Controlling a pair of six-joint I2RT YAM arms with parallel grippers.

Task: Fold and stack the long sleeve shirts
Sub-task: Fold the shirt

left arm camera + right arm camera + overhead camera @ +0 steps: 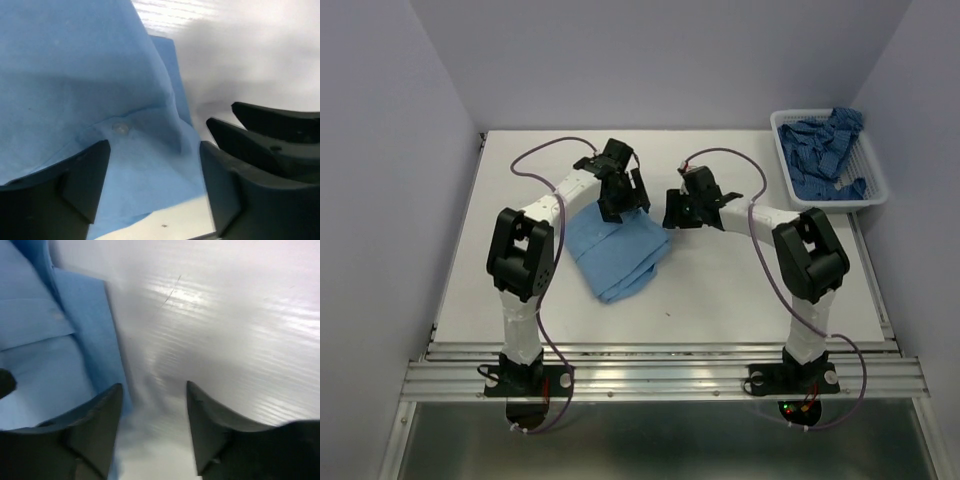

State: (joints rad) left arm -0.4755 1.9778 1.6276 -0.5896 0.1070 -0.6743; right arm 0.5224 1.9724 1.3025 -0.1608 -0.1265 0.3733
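Shirts are in two places. The plain light-blue shirt (618,258) lies folded on the table (750,290), left of centre. The darker patterned shirt (823,150) sits crumpled in the white basket (877,196) at the far right corner, well apart from both arms.

The folded shirt lies askew to the table edges, with one corner pointing towards the right arm. Its longer run seems to go from that far-right corner down to the near left, though the left arm hides part of it.

The left gripper (620,203) hangs over the shirt's far edge. Its fingers (85,185) are spread, with cloth and a button showing in the gap below them, and nothing is pinched. The right gripper (672,214) sits just beside the shirt's right corner. Its fingers (95,425) are also spread. They are over bare table, and the cloth's edge lies just by the left one.

So the folded shirt is directly under the left fingers and just to the left of the right ones.

The fold on this shirt looks about finished. If so, the next move turns on the basket. It lies to the right and further back, so the right arm is clearly the nearer one for fetching the patterned shirt.
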